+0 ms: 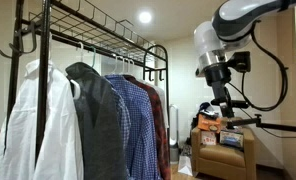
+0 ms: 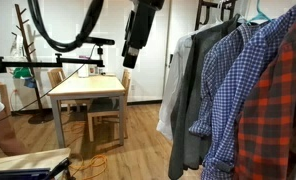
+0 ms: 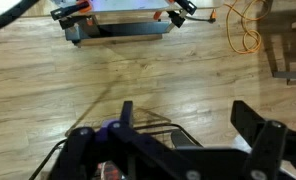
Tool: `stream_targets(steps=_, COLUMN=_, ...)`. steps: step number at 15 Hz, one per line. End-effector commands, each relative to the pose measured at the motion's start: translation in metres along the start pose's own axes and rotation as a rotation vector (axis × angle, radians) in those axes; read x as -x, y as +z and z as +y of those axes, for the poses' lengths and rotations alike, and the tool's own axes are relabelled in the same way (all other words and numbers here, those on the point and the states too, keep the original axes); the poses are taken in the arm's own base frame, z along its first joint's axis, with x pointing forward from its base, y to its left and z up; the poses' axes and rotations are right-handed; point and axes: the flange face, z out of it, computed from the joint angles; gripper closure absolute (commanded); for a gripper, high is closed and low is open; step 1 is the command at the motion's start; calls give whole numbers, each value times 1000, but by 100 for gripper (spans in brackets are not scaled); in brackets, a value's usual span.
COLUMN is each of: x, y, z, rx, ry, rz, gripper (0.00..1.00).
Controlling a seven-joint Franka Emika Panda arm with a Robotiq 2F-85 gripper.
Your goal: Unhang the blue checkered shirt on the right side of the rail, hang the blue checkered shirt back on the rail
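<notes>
The blue checkered shirt [image 1: 138, 120] hangs on the rail [image 1: 98, 48] of the black rack, between a dark grey shirt [image 1: 98, 120] and a dark red plaid shirt [image 1: 161, 120]. It also shows in an exterior view [image 2: 233, 80]. My gripper [image 1: 220, 100] hangs in the air well to the side of the rack, pointing down and touching nothing. It also shows in an exterior view [image 2: 128, 55]. In the wrist view my gripper [image 3: 188, 110] is open and empty above the wood floor.
A white shirt [image 1: 38, 120] hangs at the near end of the rack. An armchair [image 1: 223, 145] loaded with items stands below my arm. A wooden table [image 2: 88, 88] with chairs, a coat stand [image 2: 33, 30] and an orange cable [image 3: 243, 30] on the floor are nearby.
</notes>
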Motion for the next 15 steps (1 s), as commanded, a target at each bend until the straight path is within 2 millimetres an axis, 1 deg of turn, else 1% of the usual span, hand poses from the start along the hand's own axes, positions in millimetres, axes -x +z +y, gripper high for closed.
stream_targets(steps=1, x=0, y=-1, z=0, rx=0, ry=0, rz=-1, gripper=0)
stream_targets(steps=5, x=-4, y=-3, z=0, rx=1, ry=17, rz=26, gripper=0)
stream_targets(steps=7, x=-12, y=-14, z=2, rx=-42, ry=25, rz=160, gripper=0)
stream_targets(steps=11, x=-33, y=-45, z=12, rx=-57, ry=63, rz=405, gripper=0)
stream_targets(steps=15, x=-55, y=-81, z=8, rx=-53, ry=66, rz=641, gripper=0)
